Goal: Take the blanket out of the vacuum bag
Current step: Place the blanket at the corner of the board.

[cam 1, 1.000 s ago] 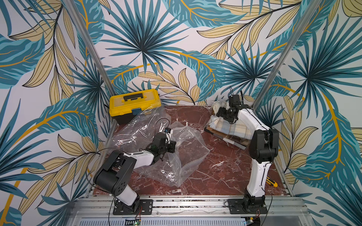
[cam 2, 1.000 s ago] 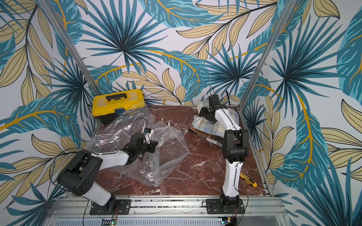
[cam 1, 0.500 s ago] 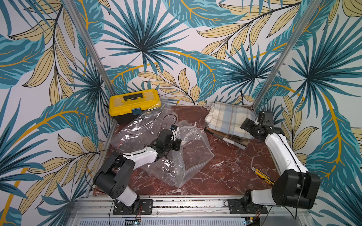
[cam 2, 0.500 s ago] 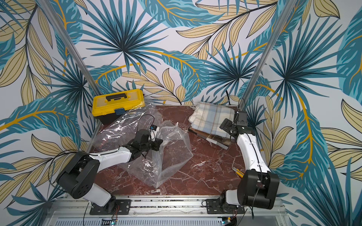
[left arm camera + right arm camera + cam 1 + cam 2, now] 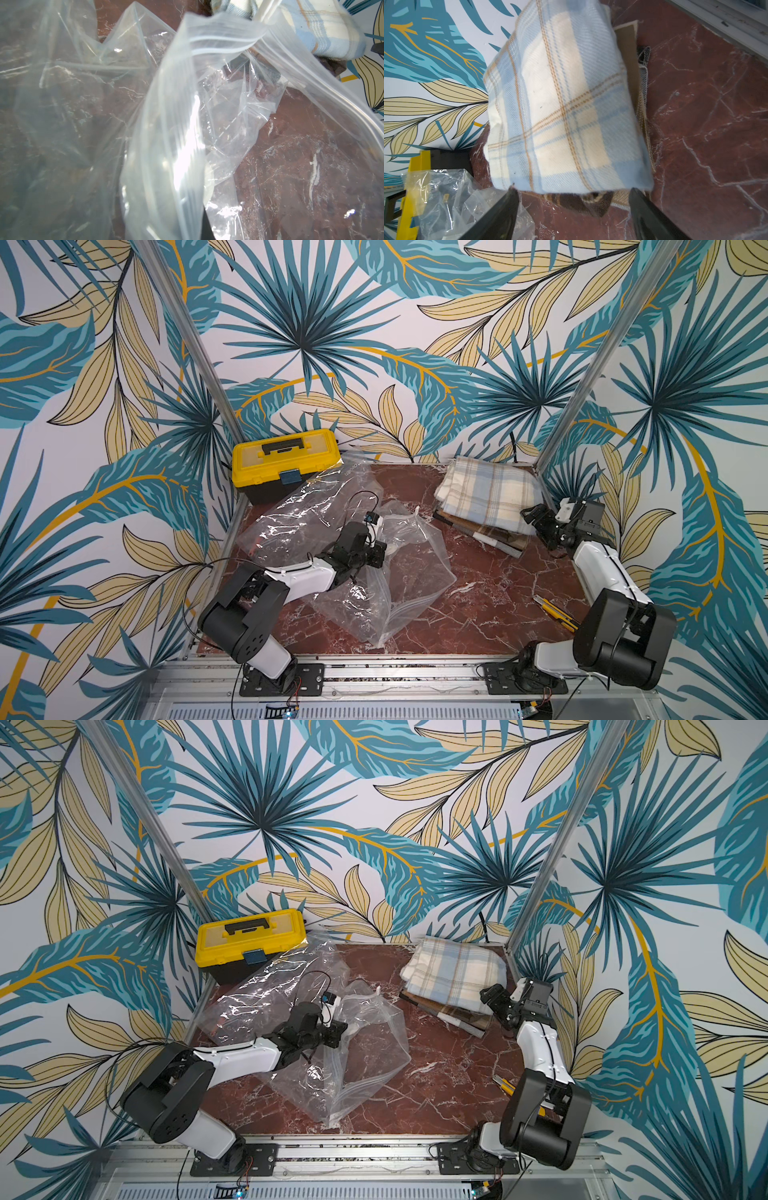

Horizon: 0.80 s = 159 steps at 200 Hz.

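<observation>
Right arm has swung back off the blanket [image 5: 490, 493] to the right wall since the earlier frame; left arm has barely shifted. Tabletop [image 5: 498, 593] is glossy red-brown marble with white veins; walls [image 5: 374, 323] are teal and tan leaf wallpaper, with bare metal posts [image 5: 187, 344] in the back corners. Blanket is folded, soft cream/blue plaid, lying back right on a stack of brown woven cloths [image 5: 494, 537], clear of the vacuum bag [image 5: 415, 572]. The bag is thin, clear and crumpled, mid-table, with a ribbed zip edge. Left gripper [image 5: 379, 556] is clenched, pinching that zip edge. Right gripper [image 5: 534, 517] has its jaws spread, holding nothing, just beside the blanket's near edge. The bag's crinkly clear body [image 5: 299, 510] lies against the boxy yellow toolbox [image 5: 284, 462], back left. Yellow utility knife [image 5: 555, 608] lies front right.
</observation>
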{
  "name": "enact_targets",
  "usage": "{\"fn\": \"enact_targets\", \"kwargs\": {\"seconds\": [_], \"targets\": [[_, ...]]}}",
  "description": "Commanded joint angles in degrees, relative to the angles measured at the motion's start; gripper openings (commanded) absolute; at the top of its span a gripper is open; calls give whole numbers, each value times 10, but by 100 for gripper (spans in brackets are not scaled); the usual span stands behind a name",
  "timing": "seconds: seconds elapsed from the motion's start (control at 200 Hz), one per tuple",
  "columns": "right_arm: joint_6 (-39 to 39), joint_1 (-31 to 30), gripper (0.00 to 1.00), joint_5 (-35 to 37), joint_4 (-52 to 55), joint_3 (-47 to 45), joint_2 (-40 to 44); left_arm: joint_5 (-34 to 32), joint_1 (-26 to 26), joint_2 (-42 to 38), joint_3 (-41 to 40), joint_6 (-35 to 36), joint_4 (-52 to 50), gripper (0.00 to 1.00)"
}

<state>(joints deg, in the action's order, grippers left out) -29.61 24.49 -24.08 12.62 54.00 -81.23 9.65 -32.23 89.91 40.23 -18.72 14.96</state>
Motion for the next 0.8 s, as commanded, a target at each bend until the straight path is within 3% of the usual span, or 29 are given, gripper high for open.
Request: {"fn": "enact_targets", "kwargs": {"seconds": [0.0, 0.185, 0.315, 0.621, 0.721, 0.791], "targets": [[9, 4, 84, -20, 35, 19, -29, 0, -2, 4, -8, 0, 25, 0], [37, 4, 84, 28, 98, 36, -29, 4, -2, 19, -8, -4, 39, 0], [49, 5, 84, 44, 85, 45, -37, 9, -2, 30, -2, -4, 43, 0], [54, 10, 82, 30, 89, 114, -148, 4, -2, 28, 5, 1, 31, 0], [51, 11, 75, 18, 85, 118, -165, 2, -2, 28, 6, 1, 30, 0], [48, 11, 59, 1, 77, 114, -169, 3, -2, 31, 7, 0, 31, 0]]}}
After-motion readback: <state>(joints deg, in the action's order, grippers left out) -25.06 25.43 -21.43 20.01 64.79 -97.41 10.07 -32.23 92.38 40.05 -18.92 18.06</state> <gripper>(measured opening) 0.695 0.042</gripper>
